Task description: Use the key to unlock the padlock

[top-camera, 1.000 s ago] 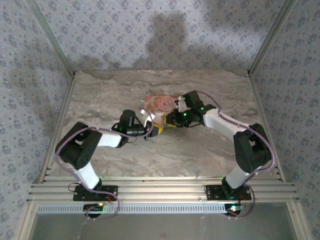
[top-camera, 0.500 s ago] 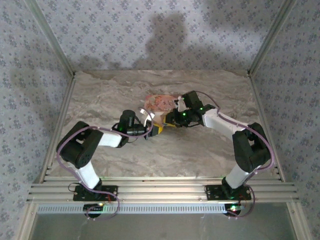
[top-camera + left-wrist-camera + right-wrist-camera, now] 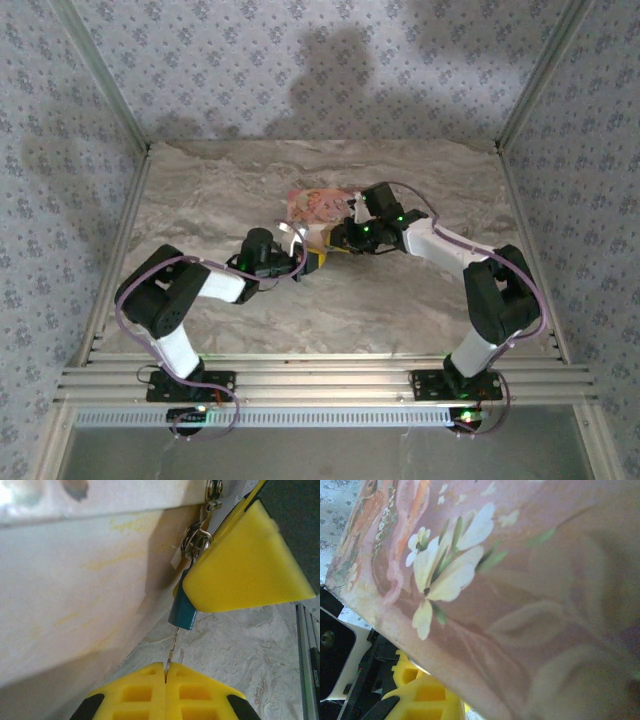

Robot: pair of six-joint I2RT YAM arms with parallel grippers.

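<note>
The padlock is a tiny blue body hanging from metal rings on the pink flowery box. A thin metal key runs from my left gripper up into the bottom of the padlock. The left gripper's yellow fingers are shut on the key. One yellow finger of my right gripper covers the top of the padlock. In the top view the left gripper and the right gripper meet at the front edge of the pink box. The box's flowered side hides the right jaws.
The marble tabletop lies open in front of and around the arms. Patterned walls with metal corner posts close in the back and both sides. A yellow finger block shows under the box's edge in the right wrist view.
The left wrist has shifted slightly right and toward the near edge. The pink box has rocked a little and settled. The right arm holds about the same place.
</note>
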